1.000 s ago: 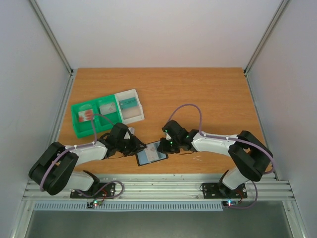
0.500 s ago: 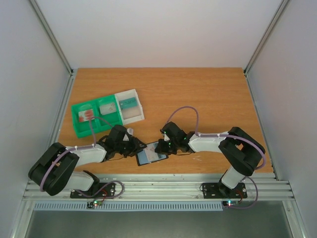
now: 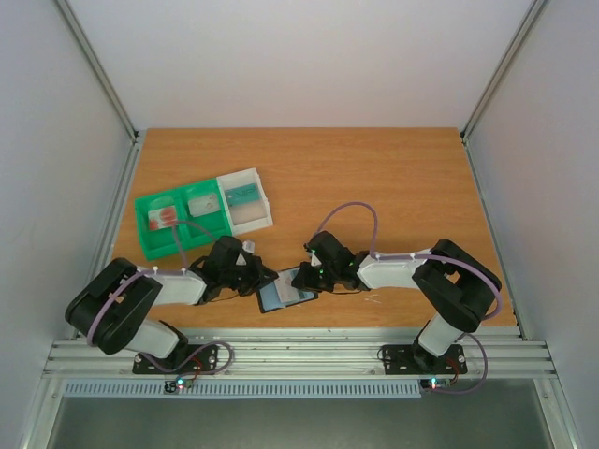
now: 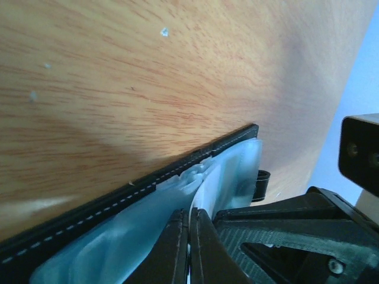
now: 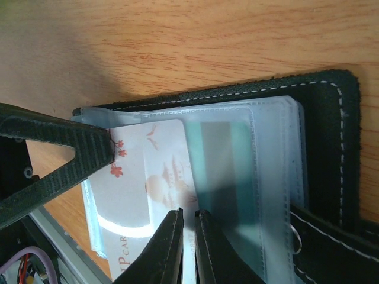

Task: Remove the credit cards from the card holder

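The black card holder (image 3: 284,296) lies open near the table's front edge, between my two grippers. In the right wrist view its pale blue-grey pockets (image 5: 278,160) hold a teal card (image 5: 228,160) and a whitish card with red blossoms (image 5: 151,171). My right gripper (image 5: 189,216) is nearly shut over the edge of the whitish card. My left gripper (image 4: 189,220) is shut on the whitish card at the holder's stitched edge (image 4: 89,207). Its finger (image 5: 53,136) also shows in the right wrist view. From above, the left gripper (image 3: 265,278) and right gripper (image 3: 301,274) meet over the holder.
A green compartment tray (image 3: 150,245) stands at the back left with a red-blotched card (image 3: 161,218) in it. A clear-white box (image 3: 245,210) adjoins it and holds a teal card (image 3: 241,194). Grey walls surround the wooden table (image 3: 374,178).
The right gripper has shifted slightly left onto the holder and its elbow has drawn in. The left arm's elbow has moved right. The holder has stayed in place.
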Controlling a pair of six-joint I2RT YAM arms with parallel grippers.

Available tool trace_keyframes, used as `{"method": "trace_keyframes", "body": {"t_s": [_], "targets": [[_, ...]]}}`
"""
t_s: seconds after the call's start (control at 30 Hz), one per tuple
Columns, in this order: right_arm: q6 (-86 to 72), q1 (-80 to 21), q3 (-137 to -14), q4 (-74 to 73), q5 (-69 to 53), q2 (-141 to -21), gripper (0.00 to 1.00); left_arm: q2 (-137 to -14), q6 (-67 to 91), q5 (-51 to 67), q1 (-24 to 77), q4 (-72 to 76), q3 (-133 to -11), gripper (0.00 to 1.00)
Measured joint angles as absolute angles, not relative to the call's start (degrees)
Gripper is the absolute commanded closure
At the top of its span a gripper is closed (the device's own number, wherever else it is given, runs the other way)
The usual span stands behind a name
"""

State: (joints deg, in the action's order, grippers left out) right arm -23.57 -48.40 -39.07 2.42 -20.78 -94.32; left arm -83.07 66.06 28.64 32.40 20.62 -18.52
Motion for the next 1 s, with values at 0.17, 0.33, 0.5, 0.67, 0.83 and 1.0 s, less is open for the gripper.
{"method": "trace_keyframes", "body": {"t_s": [0.17,0.33,0.5,0.67,0.83,1.0], "targets": [[-23.6,-48.5,-38.9,2.6,-20.5,-94.2,0.91,-79.2,64.9,27.4,32.5,17.5,-18.7,1.0],[-23.7,-48.5,-38.9,2.6,-20.4,-94.2,0.91,-70.8,61.4,23.5,32.5,5.7,-20.5,1.0],[-23.7,-48.5,-38.9,2.5,-20.3,-94.1,0.9,-63.3,57.3,19.9,32.3,-5.7,-24.1,0.99],[-20.4,-48.5,-39.6,-1.9,-18.9,-92.1,0.89,-59.2,53.1,18.9,32.3,-14.8,-28.1,0.99],[-13.9,-48.4,-41.3,-10.9,-17.9,-83.1,0.85,-58.0,47.8,21.9,32.1,-22.7,-33.6,1.0],[-5.0,-48.4,-46.9,-18.6,-21.6,-72.9,0.73,-54.4,43.1,29.6,32.1,-26.2,-36.9,1.0]]}}
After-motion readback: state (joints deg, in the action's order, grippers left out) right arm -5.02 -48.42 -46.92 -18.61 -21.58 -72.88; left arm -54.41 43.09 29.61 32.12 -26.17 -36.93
